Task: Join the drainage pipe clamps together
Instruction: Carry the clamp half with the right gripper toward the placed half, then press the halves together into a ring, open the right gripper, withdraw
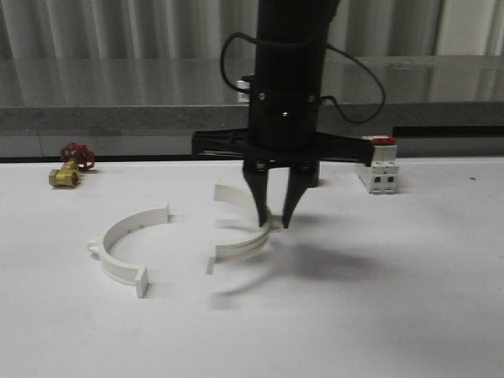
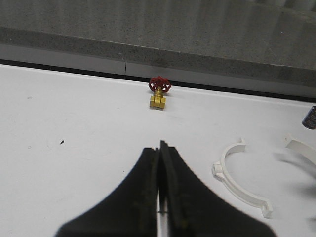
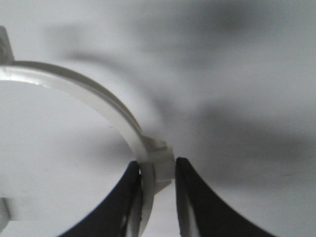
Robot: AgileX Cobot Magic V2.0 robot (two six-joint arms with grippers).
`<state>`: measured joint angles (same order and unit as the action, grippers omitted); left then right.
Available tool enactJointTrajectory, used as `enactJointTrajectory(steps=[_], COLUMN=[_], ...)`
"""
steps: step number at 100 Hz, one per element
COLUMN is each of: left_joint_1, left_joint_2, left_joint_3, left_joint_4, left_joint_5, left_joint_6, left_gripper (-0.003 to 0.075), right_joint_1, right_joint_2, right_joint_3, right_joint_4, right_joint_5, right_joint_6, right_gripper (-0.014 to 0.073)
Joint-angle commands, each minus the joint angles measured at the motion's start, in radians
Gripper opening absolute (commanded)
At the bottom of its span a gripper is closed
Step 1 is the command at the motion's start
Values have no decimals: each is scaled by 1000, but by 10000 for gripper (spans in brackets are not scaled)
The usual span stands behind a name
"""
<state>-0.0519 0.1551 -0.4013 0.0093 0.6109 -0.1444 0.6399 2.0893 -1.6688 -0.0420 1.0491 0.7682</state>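
Two white half-ring drainage pipe clamps show in the front view. One clamp [image 1: 135, 221] lies flat on the white table [image 1: 409, 299] at the left, its open side facing right. The other clamp [image 1: 240, 248] hangs a little above the table at the middle, casting a shadow below it. My right gripper [image 1: 272, 223] points straight down and is shut on this clamp's outer tab; close up, the fingers [image 3: 158, 163] pinch the tab of the clamp [image 3: 98, 94]. My left gripper [image 2: 162, 145] is shut and empty over bare table, well left of the lying clamp [image 2: 232, 180].
A brass valve with a red handwheel [image 1: 69, 167] sits at the back left by the table's far edge. A white breaker with a red top [image 1: 378, 167] stands at the back right. A grey ledge [image 1: 118, 118] runs behind the table.
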Motion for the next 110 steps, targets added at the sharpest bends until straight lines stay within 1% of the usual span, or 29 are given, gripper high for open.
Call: enactJointTrajectory(steps=[1,29,57,62,66,69,74,81,86,91,110], left_joint_1=[0,0,0,0,0,0,0,0,0,0,0], left_joint_2=[12,12,12,12,12,12,12,12,12,12,12], left_joint_3=[-25,-25,-25,-25,-25,-25,-25,-25,-25,-25,-25], left_joint_4=[0,0,0,0,0,0,0,0,0,0,0], left_joint_5=[-80,-80,-80,-80,-80,-80,-80,-80,-80,-80,-80], left_joint_6=[2,2,2,2,2,2,2,2,2,2,2], left_gripper=[-21,-21,-21,-21,-21,-21,-21,-21,-21,-21,-21], right_joint_1=[21,36,36,36,36,36,37,37,37,37,37], right_joint_2=[-15,92,139,143,143,143,143,142,140,135,80], right_joint_3=[-86,-241,-273,-273,-273,-273,-274,-282,-289,-292,-293], right_joint_4=[12,47,64,77,87,93,97,97,94,87,51], right_joint_5=[2,60,62,60,54,47,35,34,45,56,83], right_joint_6=[8,13,13,13,12,12,12,12,12,12,-6], right_gripper=[-34,-34,-28,-1,45,90,198,325,382,403,404])
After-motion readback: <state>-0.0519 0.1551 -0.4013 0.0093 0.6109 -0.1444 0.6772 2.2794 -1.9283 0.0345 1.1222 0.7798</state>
